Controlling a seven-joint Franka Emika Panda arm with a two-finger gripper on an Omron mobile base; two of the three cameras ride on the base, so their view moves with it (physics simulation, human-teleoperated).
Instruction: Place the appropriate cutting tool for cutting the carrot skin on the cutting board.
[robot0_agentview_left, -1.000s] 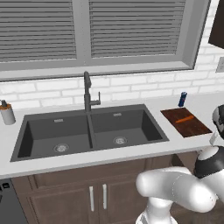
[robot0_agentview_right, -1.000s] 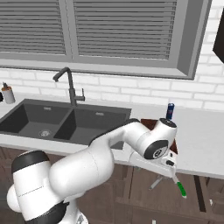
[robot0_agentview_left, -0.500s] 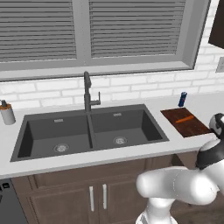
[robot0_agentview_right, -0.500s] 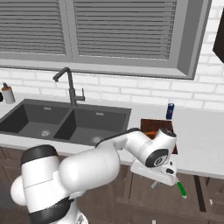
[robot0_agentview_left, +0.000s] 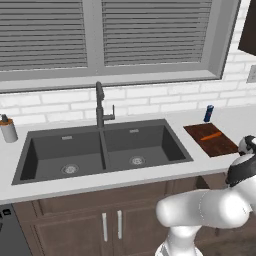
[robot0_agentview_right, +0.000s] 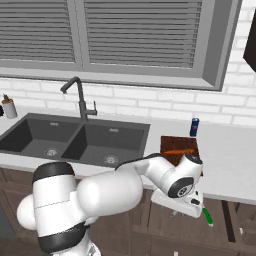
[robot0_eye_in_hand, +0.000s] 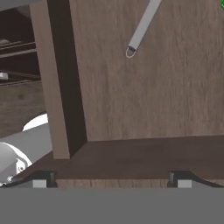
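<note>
Carrot (robot0_agentview_left: 211, 135) sits on cutting board (robot0_agentview_left: 220, 145) near worktop's right front edge. Gripper (robot0_agentview_right: 192, 204) low by cabinets, fingers spread, holding nothing afaict.

Matt wooden cutting board (robot0_agentview_left: 212, 140) (dark), matt sink (robot0_agentview_left: 102, 152).

Bent low and folded across the front of the base, white upper link sweeping rightward to a dark-jointed wrist. Pincer (robot0_agentview_right: 200, 210) angled downward below wrist level, its two dark fingertips (robot0_eye_in_hand: 43, 178) set wide apart, nothing between them.
</note>
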